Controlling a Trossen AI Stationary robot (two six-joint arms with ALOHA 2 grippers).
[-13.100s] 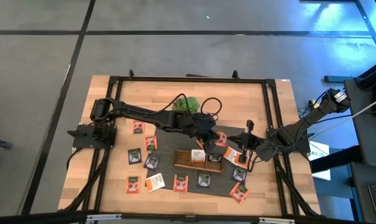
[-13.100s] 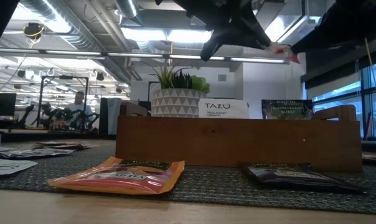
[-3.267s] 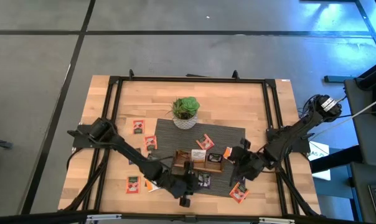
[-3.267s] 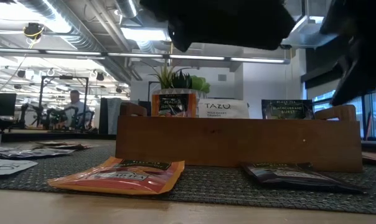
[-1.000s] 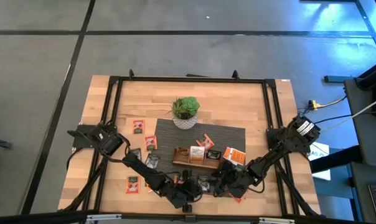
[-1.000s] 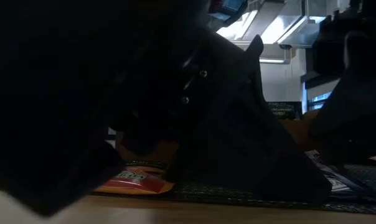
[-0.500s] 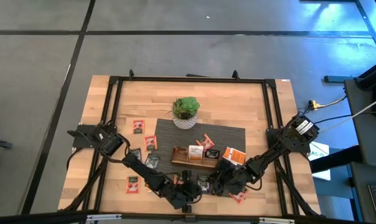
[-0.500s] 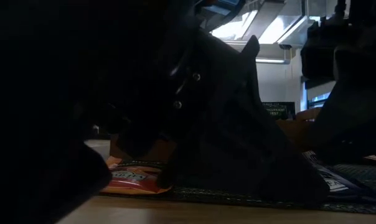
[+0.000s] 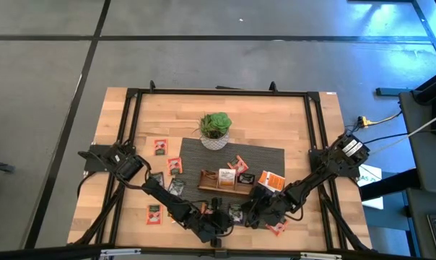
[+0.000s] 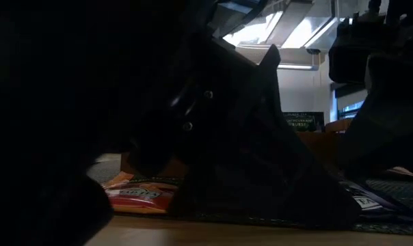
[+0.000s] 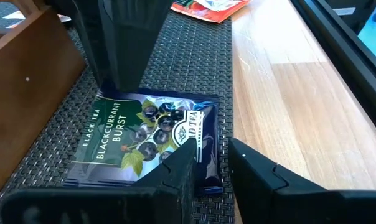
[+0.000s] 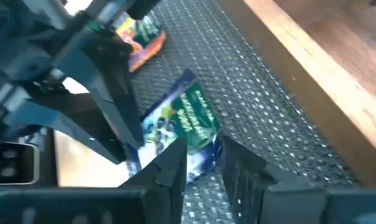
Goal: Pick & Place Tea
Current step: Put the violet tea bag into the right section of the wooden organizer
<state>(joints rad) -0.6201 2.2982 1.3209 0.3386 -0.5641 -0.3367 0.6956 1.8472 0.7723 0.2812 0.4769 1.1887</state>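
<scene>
Fingers (image 11: 175, 177) of left gripper (image 11: 216, 171) slightly apart, clamping nothing; corner of dark blue-black "Blackcurrant Burst" tea sachet (image 11: 144, 134) between tips, sachet flat on grey woven mat (image 11: 194, 56).

Right wrist view: right gripper (image 12: 203, 168) straddles same sachet's edge; clamped or not, cannot tell.

High view: long brown wooden tray (image 9: 202, 185) holds three sachets. About nine loose, more perhaps under arms. One potted green plant (image 9: 215, 124). Judgement: task early, most tea left.

Low view: arms block nearly all; one orange-red sachet (image 10: 141, 193) on mat.
</scene>
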